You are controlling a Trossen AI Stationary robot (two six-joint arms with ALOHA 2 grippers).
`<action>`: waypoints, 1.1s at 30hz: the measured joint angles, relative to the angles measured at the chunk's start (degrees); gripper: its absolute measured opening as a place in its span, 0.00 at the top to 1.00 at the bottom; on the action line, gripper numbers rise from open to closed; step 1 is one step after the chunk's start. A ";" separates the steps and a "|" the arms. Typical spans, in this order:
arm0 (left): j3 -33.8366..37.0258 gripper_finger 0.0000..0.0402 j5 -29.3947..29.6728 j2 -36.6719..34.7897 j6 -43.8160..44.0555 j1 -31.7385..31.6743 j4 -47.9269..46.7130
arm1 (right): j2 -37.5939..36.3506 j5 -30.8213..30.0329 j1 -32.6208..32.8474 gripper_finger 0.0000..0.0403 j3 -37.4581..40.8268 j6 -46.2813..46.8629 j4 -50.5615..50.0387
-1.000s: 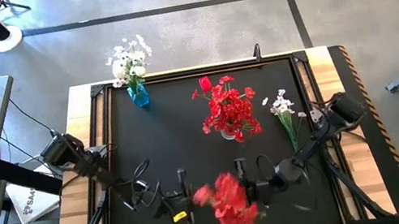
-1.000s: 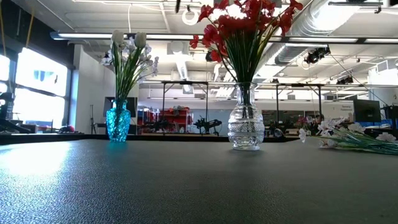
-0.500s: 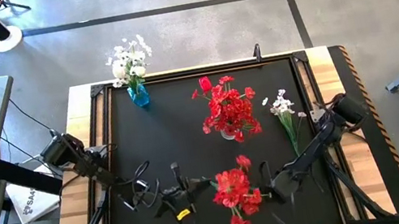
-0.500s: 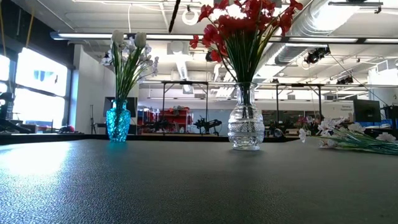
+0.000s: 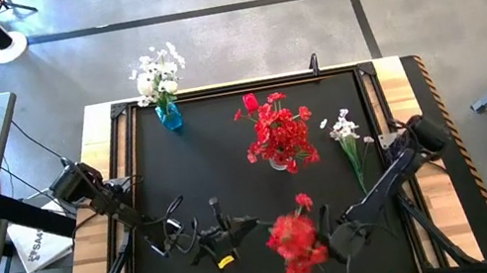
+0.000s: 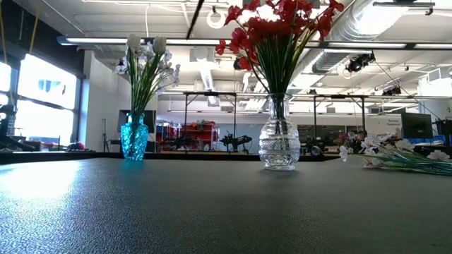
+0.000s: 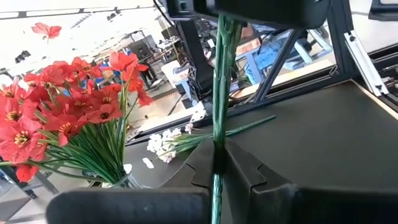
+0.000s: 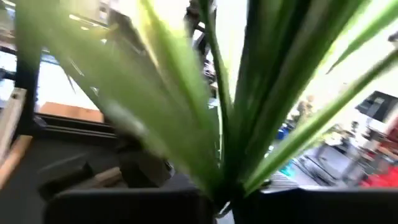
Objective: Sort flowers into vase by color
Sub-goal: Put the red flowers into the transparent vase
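The red-blossomed green-stemmed sprig bunch [image 5: 294, 241] hangs above the black worktop [image 5: 228, 159] at about 6 o'clock, between both arms. The left gripper [image 7: 217, 155] has its jaws clamped on the bunch's green stem; the right gripper [image 5: 342, 237] is closed among the leafy stems. This looks like passing the whole bunch from the left gripper to the right; next it needs carrying toward 12 o'clock, into the clear glass vase of red flowers [image 5: 276, 136]. The letters "SAMS" are readable on the white box at left.
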State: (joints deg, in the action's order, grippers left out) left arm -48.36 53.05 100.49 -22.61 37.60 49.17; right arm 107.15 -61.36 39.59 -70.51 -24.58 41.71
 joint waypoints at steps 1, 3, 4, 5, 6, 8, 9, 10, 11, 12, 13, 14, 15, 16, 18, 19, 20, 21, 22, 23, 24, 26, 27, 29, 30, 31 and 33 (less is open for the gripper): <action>0.00 0.98 0.01 -0.01 0.00 0.00 0.02 | 0.00 -1.76 0.48 0.97 -0.08 -0.18 -0.06; -0.02 0.96 0.26 -0.04 1.06 -0.04 0.00 | 0.00 -6.52 1.47 0.97 -0.14 0.28 -0.04; -0.04 0.95 0.92 -0.04 1.89 -0.11 -0.19 | -0.05 -9.34 1.95 0.96 -0.14 0.68 -0.09; -0.03 0.94 2.16 -0.21 2.61 -0.11 -1.36 | -0.34 -12.25 2.50 0.96 -0.07 0.85 -0.53; 0.04 0.92 2.86 -0.42 3.01 0.01 -3.17 | -0.92 -14.87 3.08 0.97 0.24 1.62 -1.07; 0.02 0.88 4.00 -1.25 5.20 0.09 -7.67 | -2.65 -17.43 4.17 0.99 0.90 3.22 -2.87; 0.04 0.86 4.65 -1.84 6.65 0.11 -10.15 | -3.64 -18.59 4.57 0.99 1.55 5.02 -4.52; 0.00 0.83 5.03 -2.49 8.24 0.05 -12.86 | -4.83 -19.10 4.87 0.99 2.38 7.40 -6.64; 0.00 0.81 5.71 -3.18 9.73 0.01 -16.00 | -6.10 -19.00 5.07 0.99 3.29 10.68 -9.45; 0.00 0.79 6.18 -3.58 11.33 0.00 -18.80 | -7.62 -18.62 5.08 0.99 4.37 14.66 -12.96; 0.00 0.78 6.34 -3.98 13.17 -0.04 -21.43 | -9.51 -17.87 5.03 0.99 5.61 19.12 -16.93; 0.00 0.76 6.47 -4.58 14.87 -0.04 -24.40 | -11.38 -16.93 4.70 0.99 6.87 24.51 -21.77; 0.02 0.75 6.60 -5.02 16.45 -0.02 -26.81 | -13.30 -15.59 4.26 0.99 8.18 30.31 -26.82; 0.02 0.74 6.60 -5.31 17.96 0.00 -28.36 | -15.35 -14.39 3.63 0.99 9.62 36.15 -31.93; 0.00 0.73 6.61 -5.64 19.89 0.02 -31.52 | -18.75 -13.74 1.69 0.99 12.47 46.79 -40.88; 0.02 0.73 6.56 -5.62 20.62 0.00 -32.57 | -20.24 -14.51 0.73 0.99 13.68 50.69 -43.84; 0.02 0.73 6.56 -5.62 21.14 0.00 -33.26 | -21.79 -15.60 -0.21 0.99 15.00 53.40 -46.09; 0.02 0.73 6.56 -5.62 21.72 0.00 -33.77 | -23.13 -16.90 -1.15 0.99 16.00 55.07 -47.36; 0.02 0.73 6.59 -5.62 22.23 0.00 -34.28 | -24.47 -17.87 -1.89 1.00 16.87 55.81 -47.44; 0.02 0.74 6.59 -5.62 22.46 0.00 -34.79 | -25.83 -18.35 -2.54 1.00 17.76 55.89 -47.30; 0.02 0.73 6.57 -5.62 22.57 0.00 -35.08 | -27.08 -18.81 -3.16 1.00 18.43 55.87 -47.25; 0.02 0.73 6.58 -5.62 22.93 -0.01 -35.11 | -29.32 -19.31 -4.31 1.00 18.91 55.52 -47.09; 0.02 0.73 6.57 -5.62 23.29 -0.05 -35.18 | -30.26 -20.04 -4.78 1.00 18.94 54.88 -47.11; 0.02 0.73 6.56 -5.62 24.30 -0.09 -36.14 | -31.51 -21.73 -5.60 1.00 18.85 53.78 -46.99; 0.02 0.73 6.56 -5.62 24.85 -0.09 -36.43 | -31.92 -22.14 -6.06 1.00 18.85 53.27 -46.97; 0.02 0.73 6.56 -5.62 25.48 -0.09 -36.74 | -32.16 -22.21 -6.53 1.00 18.85 53.17 -47.01; 0.02 0.73 6.56 -5.62 26.71 -0.09 -38.01 | -32.31 -22.11 -7.75 1.00 18.85 54.16 -47.23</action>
State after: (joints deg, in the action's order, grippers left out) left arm -48.34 59.61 94.87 4.10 37.51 11.16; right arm 74.85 -83.47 31.84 -51.66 29.58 -5.52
